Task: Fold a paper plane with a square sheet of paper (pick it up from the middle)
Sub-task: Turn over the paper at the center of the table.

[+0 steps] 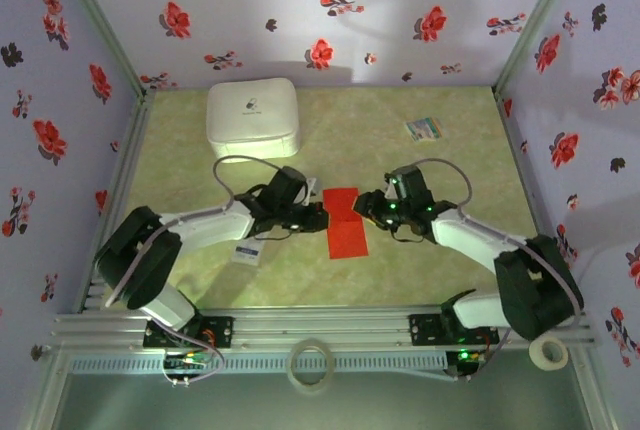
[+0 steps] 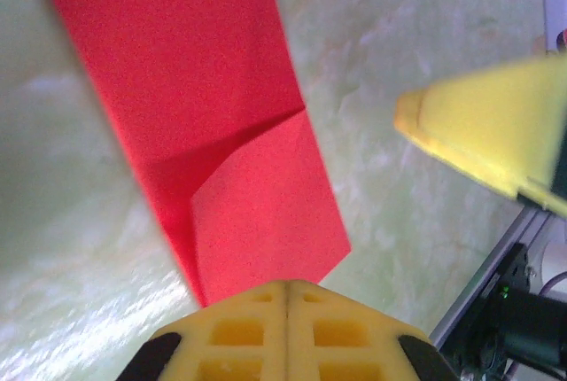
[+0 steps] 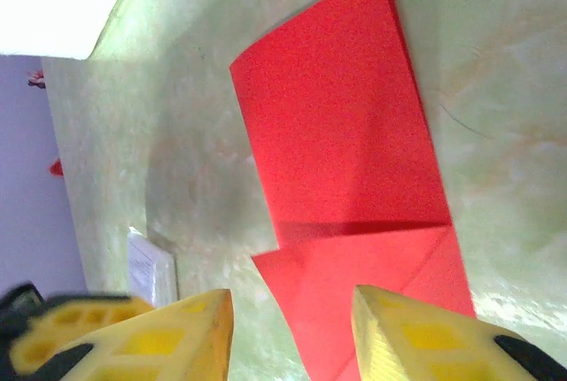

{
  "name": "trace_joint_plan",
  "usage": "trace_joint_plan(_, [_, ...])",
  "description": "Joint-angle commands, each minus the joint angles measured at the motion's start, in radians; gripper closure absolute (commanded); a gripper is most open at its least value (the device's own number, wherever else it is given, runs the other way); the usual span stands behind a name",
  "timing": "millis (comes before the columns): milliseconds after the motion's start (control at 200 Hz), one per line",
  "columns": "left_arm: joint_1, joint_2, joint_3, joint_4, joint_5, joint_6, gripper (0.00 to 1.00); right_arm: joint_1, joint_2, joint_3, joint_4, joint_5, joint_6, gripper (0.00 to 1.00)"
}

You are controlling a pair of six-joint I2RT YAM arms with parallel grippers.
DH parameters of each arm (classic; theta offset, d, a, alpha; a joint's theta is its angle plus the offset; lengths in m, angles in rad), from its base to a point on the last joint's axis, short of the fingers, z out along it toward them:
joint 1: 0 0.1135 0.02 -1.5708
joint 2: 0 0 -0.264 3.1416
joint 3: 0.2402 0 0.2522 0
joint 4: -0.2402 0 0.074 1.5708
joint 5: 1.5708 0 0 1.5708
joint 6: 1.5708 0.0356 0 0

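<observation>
- Progress: early to middle stage. The sheet of paper (image 1: 345,222) lies at the middle of the table (image 1: 440,260), between the two grippers. It is folded to a narrow strip running near to far, not a square.
- Folds noted: one crease crosses the strip, and the wrist views show a diagonal flap (image 2: 266,213) turned over at one end. There is no pointed nose and there are no wings, so the dart is judged not yet formed.
- Outstanding, by judgement: the matching corner fold, the tapering folds and the wings.
- Left gripper (image 1: 322,216): fingers pressed together, tips at the strip's left edge. Whether paper is pinched between them cannot be told.
- Right gripper (image 1: 367,206): fingers parted to a moderate gap, holding nothing, at the strip's right edge.
- Material: thin, matt, bright red paper with crisp edges; one corner appears to lift slightly off the surface.
- Surface: glossy, pale-green marbled table. The finger pads (image 2: 239,332) are yellow with a moulded grid.
- Other items, all apart from the paper: white box (image 1: 253,118) far left, small card (image 1: 424,129) far right, white packet (image 1: 247,253) near left.
</observation>
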Motion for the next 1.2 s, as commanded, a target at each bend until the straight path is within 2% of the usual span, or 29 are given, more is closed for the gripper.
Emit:
trace_joint_plan(0, [-0.001, 0.073, 0.078, -0.02, 0.036, 0.041, 0.97, -0.002, -0.048, -0.083, -0.096, 0.027, 0.033, 0.58])
trace_joint_plan(295, [-0.001, 0.247, 0.218, -0.135, 0.027, 0.1, 0.96, 0.035, -0.072, -0.114, -0.135, 0.004, 0.066, 0.53])
trace_joint_plan(570, [-0.003, 0.295, 0.162, -0.118, 0.005, 0.091, 0.97, 0.065, -0.047, -0.101, -0.164, 0.042, 0.087, 0.51])
trace_joint_plan(1195, [-0.006, 0.306, 0.08, -0.055, 0.006, 0.056, 0.99, 0.119, 0.054, -0.074, -0.091, 0.021, 0.109, 0.51])
